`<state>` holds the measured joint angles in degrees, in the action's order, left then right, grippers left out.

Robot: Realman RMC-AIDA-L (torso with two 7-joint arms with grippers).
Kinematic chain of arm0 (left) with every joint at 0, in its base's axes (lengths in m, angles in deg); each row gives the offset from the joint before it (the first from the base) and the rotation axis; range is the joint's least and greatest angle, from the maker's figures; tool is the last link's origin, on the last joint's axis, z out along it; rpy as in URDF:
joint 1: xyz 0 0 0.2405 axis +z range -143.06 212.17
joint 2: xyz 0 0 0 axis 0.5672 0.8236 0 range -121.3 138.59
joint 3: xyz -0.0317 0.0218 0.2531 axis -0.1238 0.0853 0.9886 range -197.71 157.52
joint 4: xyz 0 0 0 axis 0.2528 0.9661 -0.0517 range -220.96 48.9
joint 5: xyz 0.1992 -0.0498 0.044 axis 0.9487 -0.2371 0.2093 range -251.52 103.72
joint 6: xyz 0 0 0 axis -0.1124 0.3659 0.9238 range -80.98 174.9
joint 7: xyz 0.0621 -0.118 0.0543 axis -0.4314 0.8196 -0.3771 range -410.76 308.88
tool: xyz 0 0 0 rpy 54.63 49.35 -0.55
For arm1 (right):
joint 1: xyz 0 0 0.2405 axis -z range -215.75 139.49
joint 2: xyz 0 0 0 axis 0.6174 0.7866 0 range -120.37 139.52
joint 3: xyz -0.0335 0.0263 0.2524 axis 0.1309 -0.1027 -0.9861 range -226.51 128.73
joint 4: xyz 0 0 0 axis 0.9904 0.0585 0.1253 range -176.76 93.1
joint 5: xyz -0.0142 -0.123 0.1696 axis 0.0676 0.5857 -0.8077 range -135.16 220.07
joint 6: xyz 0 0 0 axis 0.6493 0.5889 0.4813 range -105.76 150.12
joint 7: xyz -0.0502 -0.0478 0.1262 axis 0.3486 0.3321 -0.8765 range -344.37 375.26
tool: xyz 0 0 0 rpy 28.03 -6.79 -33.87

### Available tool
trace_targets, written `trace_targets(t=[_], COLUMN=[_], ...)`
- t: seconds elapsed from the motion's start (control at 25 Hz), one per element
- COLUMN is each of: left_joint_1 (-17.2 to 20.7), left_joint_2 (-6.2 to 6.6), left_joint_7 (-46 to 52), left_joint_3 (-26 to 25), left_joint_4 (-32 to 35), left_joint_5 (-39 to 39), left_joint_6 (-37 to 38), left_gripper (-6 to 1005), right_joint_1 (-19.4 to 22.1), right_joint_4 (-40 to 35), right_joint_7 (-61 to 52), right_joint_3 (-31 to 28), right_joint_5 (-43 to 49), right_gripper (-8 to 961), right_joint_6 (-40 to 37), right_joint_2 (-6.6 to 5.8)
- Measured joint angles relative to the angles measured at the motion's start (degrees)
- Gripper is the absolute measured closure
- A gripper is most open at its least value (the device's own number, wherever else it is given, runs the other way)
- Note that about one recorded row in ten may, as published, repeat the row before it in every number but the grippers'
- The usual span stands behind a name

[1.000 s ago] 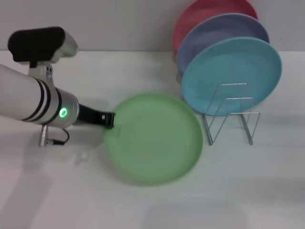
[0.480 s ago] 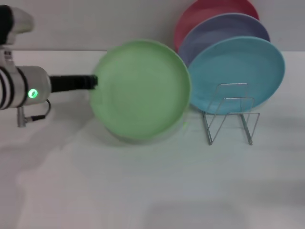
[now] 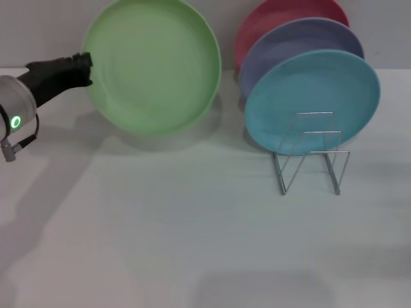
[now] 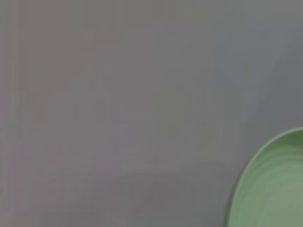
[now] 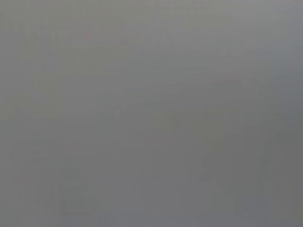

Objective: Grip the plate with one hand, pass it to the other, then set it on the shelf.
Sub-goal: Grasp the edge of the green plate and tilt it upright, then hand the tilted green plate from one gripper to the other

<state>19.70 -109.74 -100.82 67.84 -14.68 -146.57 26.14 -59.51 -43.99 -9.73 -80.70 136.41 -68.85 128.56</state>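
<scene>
The light green plate (image 3: pixel 154 64) is held up in the air, tilted partway up, at the back left in the head view. My left gripper (image 3: pixel 83 67) is shut on its left rim. Part of the plate's rim also shows in the left wrist view (image 4: pixel 272 184). The wire shelf (image 3: pixel 311 157) stands on the table to the right, its front loops bare. My right gripper is out of view; the right wrist view shows only a plain grey surface.
A light blue plate (image 3: pixel 313 99), a lavender plate (image 3: pixel 292 45) and a pink plate (image 3: pixel 282 16) stand upright in the back slots of the shelf. The white table (image 3: pixel 192 231) stretches across the front. A grey wall runs behind.
My left gripper has lifted the green plate off the table, up and to the back left, tilting it partway up from flat. The shelf and other plates have not moved.
</scene>
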Motion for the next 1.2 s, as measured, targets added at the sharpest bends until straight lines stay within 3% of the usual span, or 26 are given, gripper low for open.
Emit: trace_targets(t=[0.24, 0.72, 0.76, 0.92, 0.96, 1.0, 1.16, 1.2], left_joint_1=[-0.3, 2.6, 3.2, 3.7, 3.8, 3.8, 3.8, 3.8], left_joint_2=[-0.03, 0.2, 0.24, 0.36, 0.41, 0.41, 0.46, 0.46], left_joint_7=[-10.4, -9.1, -5.0, 4.5, 13.1, 13.1, 32.3, 32.3], left_joint_3=[3.9, 17.8, 20.3, 22.3, 22.7, 22.7, 22.9, 22.9], left_joint_4=[-1.9, 0.3, -0.3, -2.3, -4.4, -4.4, -10.6, -10.6], left_joint_5=[-6.1, 4.9, 9.3, 17.2, 23.3, 23.3, 35.0, 35.0], left_joint_6=[10.0, 44.0, 48.8, 53.7, 55.4, 55.4, 57.8, 57.8], left_gripper=[966, 966, 966, 965, 965, 964, 964, 963], right_joint_1=[0.3, 0.4, 0.4, 0.5, 0.6, 0.6, 0.7, 0.7], right_joint_4=[0.2, 0.2, 0.2, 0.1, 0.1, 0.1, 0.1, 0.1], right_joint_7=[0.2, 0.2, 0.2, 0.2, 0.2, 0.2, 0.2, 0.2], right_joint_3=[0.0, 0.0, 0.0, 0.0, 0.0, 0.0, 0.6, 0.6], right_joint_5=[0.0, 0.1, 0.1, 0.1, 0.1, 0.1, 1.0, 1.0], right_gripper=[372, 374, 374, 374, 375, 375, 375, 375], right_joint_6=[0.3, 2.6, 2.6, 2.7, 2.7, 2.7, 2.5, 2.5], right_joint_2=[0.18, 0.2, 0.2, 0.2, 0.17, 0.17, 0.19, 0.19])
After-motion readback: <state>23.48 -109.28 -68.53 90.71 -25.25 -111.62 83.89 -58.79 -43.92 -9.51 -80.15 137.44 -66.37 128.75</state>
